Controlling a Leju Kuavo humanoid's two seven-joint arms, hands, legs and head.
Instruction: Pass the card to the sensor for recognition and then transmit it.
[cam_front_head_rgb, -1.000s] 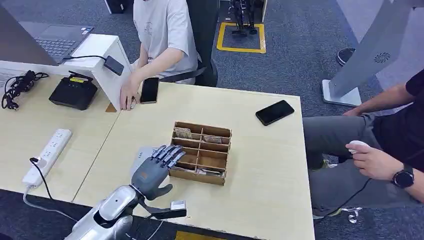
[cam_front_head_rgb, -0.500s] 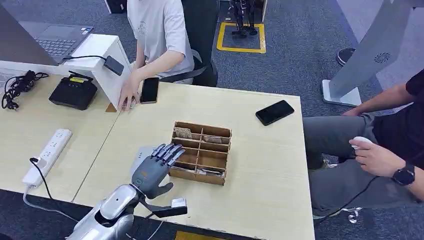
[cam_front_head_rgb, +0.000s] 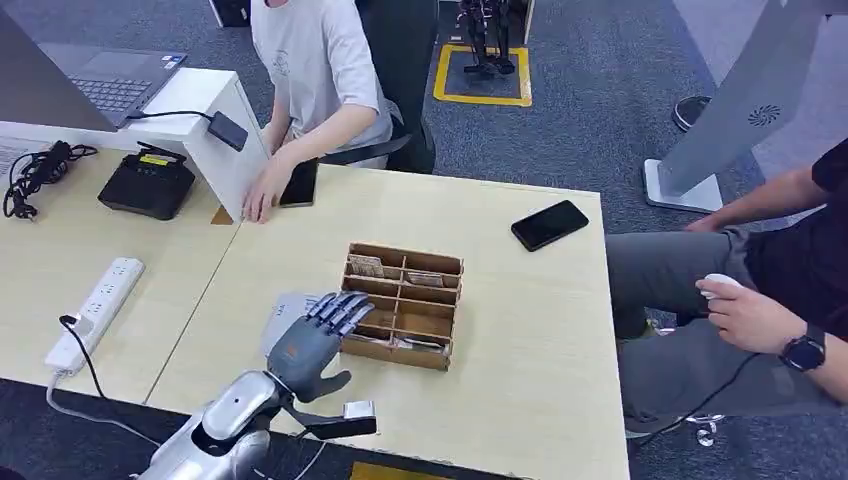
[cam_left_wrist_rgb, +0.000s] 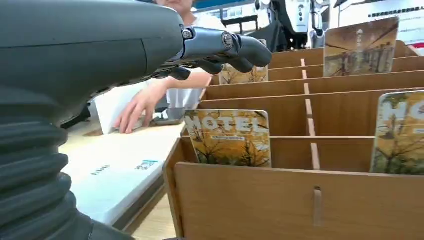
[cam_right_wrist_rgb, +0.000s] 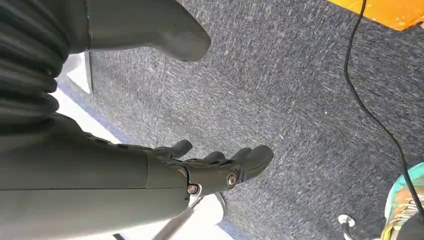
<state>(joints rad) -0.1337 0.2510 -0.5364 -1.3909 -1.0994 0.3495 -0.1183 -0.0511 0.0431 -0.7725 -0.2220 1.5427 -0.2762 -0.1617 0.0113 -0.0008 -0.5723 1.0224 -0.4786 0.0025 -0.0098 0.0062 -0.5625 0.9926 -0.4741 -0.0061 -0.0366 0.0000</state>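
Since the left hand (cam_front_head_rgb: 312, 344) hangs at the near-left corner of the wooden card box (cam_front_head_rgb: 402, 305), the card to be picked lies just ahead of and below the fingertips, twd the robot's right. Fingers (cam_left_wrist_rgb: 235, 47) are seen spread and extended over the box's front-left compartment, nothing held. The nearest card (cam_left_wrist_rgb: 229, 137), printed "MOTEL" w/ an autumn-tree pic, stands upright in that compartment, leaning on the rear divider; long axis horizontal, face twd the wrist cam. Top edge is exposed above the slot wall, so a pinch from above is judged feasible.

Right hand (cam_right_wrist_rgb: 220, 167) hangs over grey carpet, fingers loosely apart, empty, well away from the table. Left arm is clearly the nearer one.

Materials: box is thin laser-cut ply, slotted dividers, matte, rigid. Cards look glossy, thin, stiff plastic, prob slippery at the edges. More cards sit in the other compartments, e.g. one further back (cam_left_wrist_rgb: 361, 46). A flat white reader-like pad (cam_front_head_rgb: 283, 312) lies just beside the box under the hand; whether it's the sensor can't be told. Tabletop (cam_front_head_rgb: 520, 330) is pale laminate.
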